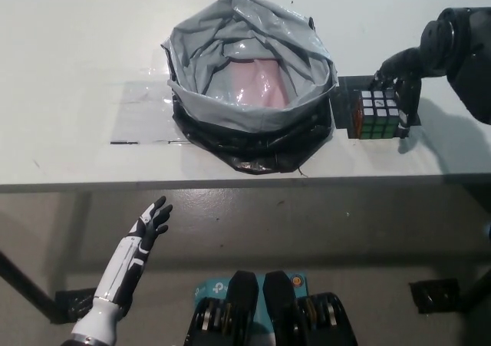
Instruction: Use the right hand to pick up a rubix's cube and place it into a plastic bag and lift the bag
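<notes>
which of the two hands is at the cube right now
The black right hand, fingers draped over the cube on the table beside the bag. The white left hand is held up open in front of the table edge.

One Rubik's cube (378, 113), one grey plastic bag (249, 81) and one black mat (345, 93) are counted on one counter (77, 70).

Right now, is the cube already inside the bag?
No, the cube sits on the table to the right of the bag, with the right hand over it.
</notes>
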Motion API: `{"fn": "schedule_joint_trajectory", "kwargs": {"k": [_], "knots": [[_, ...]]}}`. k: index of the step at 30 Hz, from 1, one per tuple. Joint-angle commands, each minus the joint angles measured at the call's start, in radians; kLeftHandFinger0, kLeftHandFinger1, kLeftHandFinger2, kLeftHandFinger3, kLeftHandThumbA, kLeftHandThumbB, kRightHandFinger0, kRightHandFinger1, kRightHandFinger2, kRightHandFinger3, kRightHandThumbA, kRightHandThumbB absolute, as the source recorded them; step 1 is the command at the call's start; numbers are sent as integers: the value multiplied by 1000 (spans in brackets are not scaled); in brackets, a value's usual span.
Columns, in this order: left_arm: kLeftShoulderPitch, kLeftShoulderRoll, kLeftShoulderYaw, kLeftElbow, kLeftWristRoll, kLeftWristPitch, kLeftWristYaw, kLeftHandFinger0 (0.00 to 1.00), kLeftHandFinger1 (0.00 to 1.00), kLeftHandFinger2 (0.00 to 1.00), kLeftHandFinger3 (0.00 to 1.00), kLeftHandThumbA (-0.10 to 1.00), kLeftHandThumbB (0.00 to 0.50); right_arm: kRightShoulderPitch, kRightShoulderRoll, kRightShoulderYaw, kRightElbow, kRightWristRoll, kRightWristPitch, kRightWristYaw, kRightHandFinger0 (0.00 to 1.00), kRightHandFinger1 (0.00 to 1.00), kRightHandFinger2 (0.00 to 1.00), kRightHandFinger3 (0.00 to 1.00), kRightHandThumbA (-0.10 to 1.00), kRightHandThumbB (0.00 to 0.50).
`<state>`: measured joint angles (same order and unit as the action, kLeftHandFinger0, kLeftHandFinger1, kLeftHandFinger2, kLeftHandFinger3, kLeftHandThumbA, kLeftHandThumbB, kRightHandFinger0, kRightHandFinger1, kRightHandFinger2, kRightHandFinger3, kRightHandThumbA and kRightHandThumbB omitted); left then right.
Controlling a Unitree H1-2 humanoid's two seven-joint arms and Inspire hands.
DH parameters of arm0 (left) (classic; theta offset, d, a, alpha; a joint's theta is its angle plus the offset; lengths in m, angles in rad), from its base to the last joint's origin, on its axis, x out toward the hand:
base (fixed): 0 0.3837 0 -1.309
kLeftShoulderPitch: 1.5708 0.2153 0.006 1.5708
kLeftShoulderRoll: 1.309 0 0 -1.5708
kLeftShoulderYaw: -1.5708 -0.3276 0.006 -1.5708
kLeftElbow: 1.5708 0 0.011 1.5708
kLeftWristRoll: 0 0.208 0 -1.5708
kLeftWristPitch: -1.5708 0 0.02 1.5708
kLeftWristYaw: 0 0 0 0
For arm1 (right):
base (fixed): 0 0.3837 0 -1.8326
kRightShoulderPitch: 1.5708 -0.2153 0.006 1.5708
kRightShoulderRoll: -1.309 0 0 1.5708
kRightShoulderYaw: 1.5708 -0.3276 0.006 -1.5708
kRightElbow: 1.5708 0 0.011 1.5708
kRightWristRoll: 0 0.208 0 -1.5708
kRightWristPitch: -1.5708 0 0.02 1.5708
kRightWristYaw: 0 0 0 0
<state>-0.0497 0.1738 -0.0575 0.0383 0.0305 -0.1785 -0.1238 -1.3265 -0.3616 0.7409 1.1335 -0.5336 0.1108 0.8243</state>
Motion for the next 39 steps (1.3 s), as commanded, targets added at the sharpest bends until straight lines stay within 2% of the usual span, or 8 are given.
{"fn": "schedule_joint_trajectory", "kwargs": {"k": [1, 21, 36, 39], "knots": [[-6, 17, -1, -34, -1, -35, -16, 1000, 1000, 1000, 1000, 1000, 234, -85, 1, -15, 17, -32, -54, -46, 1000, 1000, 1000, 1000, 1000, 500], [-10, 20, 5, -32, -5, -31, -17, 1000, 1000, 1000, 1000, 1000, 233, -84, 57, -47, 107, -46, -44, -117, 1000, 1000, 1000, 1000, 968, 500], [-18, 24, 12, -29, -11, -34, -17, 1000, 1000, 1000, 1000, 1000, 240, -84, 79, -21, 176, -83, -113, -149, 1000, 1000, 1000, 1000, 1000, 490], [-17, 25, 13, -27, -10, -43, -17, 1000, 1000, 1000, 1000, 1000, 231, -82, 82, -24, 186, -86, -100, -153, 1000, 1000, 1000, 1000, 1000, 498]]}}
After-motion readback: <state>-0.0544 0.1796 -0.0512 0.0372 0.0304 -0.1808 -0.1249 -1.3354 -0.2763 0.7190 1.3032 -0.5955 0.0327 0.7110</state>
